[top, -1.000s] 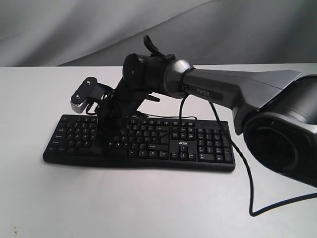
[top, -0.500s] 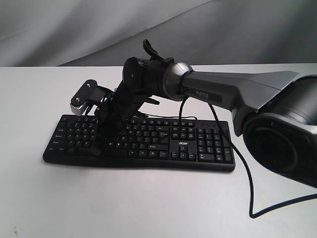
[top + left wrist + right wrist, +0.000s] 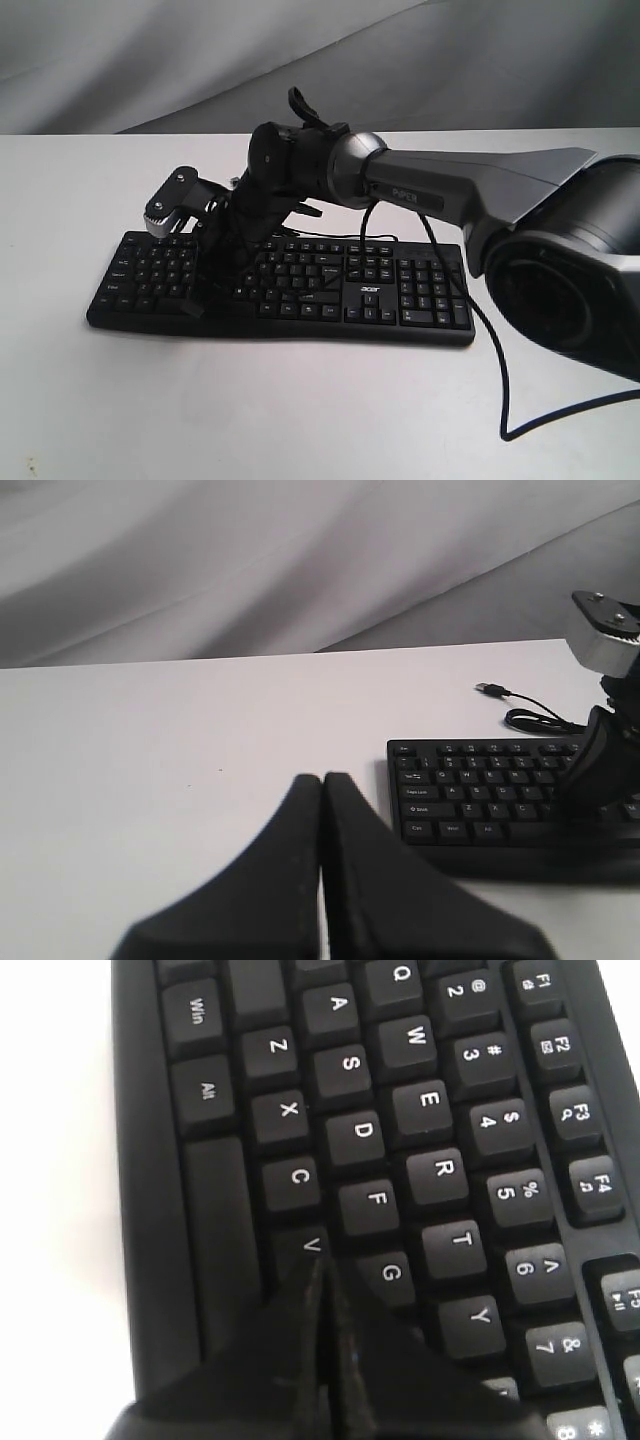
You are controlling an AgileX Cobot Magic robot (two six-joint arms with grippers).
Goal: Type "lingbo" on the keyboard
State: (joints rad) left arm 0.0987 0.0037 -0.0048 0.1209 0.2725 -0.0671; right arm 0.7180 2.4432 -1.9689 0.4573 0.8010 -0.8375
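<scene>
A long black keyboard with white legends and an "acer" logo lies on the white table. My right arm reaches across to its left half. My right gripper is shut and empty and points down at the letter keys. In the right wrist view the keyboard fills the frame, and my right gripper's tips sit low over the keys beside V, close to G. Contact with a key cannot be told. My left gripper is shut and empty over bare table, short of the keyboard's left end.
The keyboard's thin cable ends in a loose USB plug on the table behind it. A thicker black cable loops from my right arm onto the table right of the keyboard. A grey backdrop hangs behind the table.
My right arm's wrist has moved slightly down, while its shut fingertips stay over the keyboard's left half.
</scene>
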